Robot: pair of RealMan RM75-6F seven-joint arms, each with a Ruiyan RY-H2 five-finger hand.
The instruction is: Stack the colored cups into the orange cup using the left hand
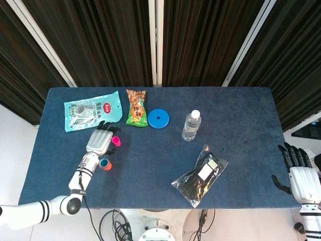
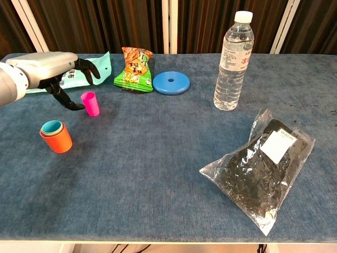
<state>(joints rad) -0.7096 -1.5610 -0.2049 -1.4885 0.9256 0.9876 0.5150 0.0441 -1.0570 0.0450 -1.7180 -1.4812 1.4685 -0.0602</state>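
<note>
The orange cup (image 2: 56,140) stands near the table's left front with the blue cup (image 2: 52,127) nested inside it; from the head view the pair (image 1: 105,164) reads as one small stack. A pink cup (image 2: 90,103) stands upright a little behind and to the right of it, also seen as the pink cup (image 1: 116,141) from above. My left hand (image 2: 58,69) hovers just left of and above the pink cup, fingers apart and holding nothing; the same left hand (image 1: 101,139) shows from above. My right hand (image 1: 300,173) hangs open off the table's right edge.
At the back lie a teal wipes pack (image 2: 67,75), a green snack bag (image 2: 135,69) and a blue disc (image 2: 171,83). A water bottle (image 2: 233,62) stands right of centre. A clear bag of dark contents (image 2: 261,166) lies at the front right.
</note>
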